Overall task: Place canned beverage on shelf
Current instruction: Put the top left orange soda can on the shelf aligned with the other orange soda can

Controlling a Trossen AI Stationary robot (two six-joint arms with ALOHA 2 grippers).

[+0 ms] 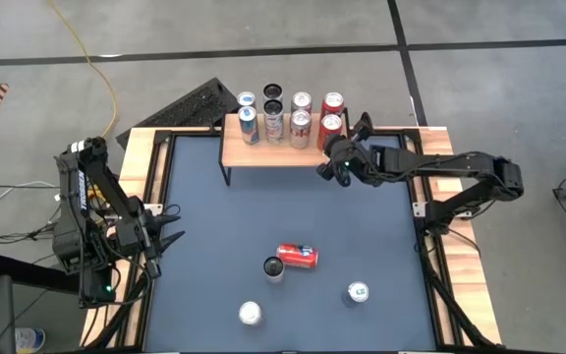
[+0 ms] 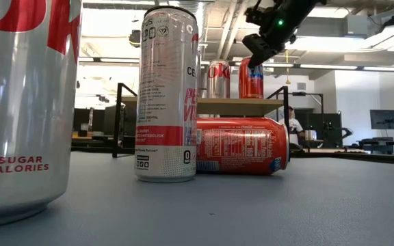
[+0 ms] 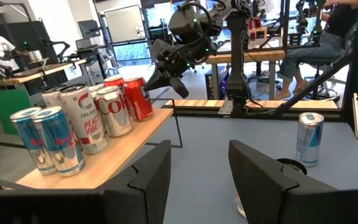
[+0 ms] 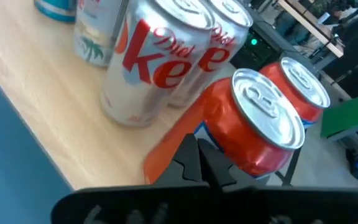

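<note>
Your right tool [image 1: 337,173] is clenched on nothing, hovering just beside the shelf's [image 1: 263,152] right end, near the front red can [image 1: 330,129]. That can stands upright on the shelf with seven others. Your left tool [image 1: 170,236] waits released at the surface's [image 1: 362,226] left edge. On the surface, a red can [image 1: 297,256] lies on its side beside a tall can [image 1: 274,267].

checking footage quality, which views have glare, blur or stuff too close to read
Low view: bright backlight from the room behind, and the silver can at the lens is cropped and soft. Right wrist view: slightly soft, the red can looms large behind the shut right claw. High view: even light, no glare.
</note>
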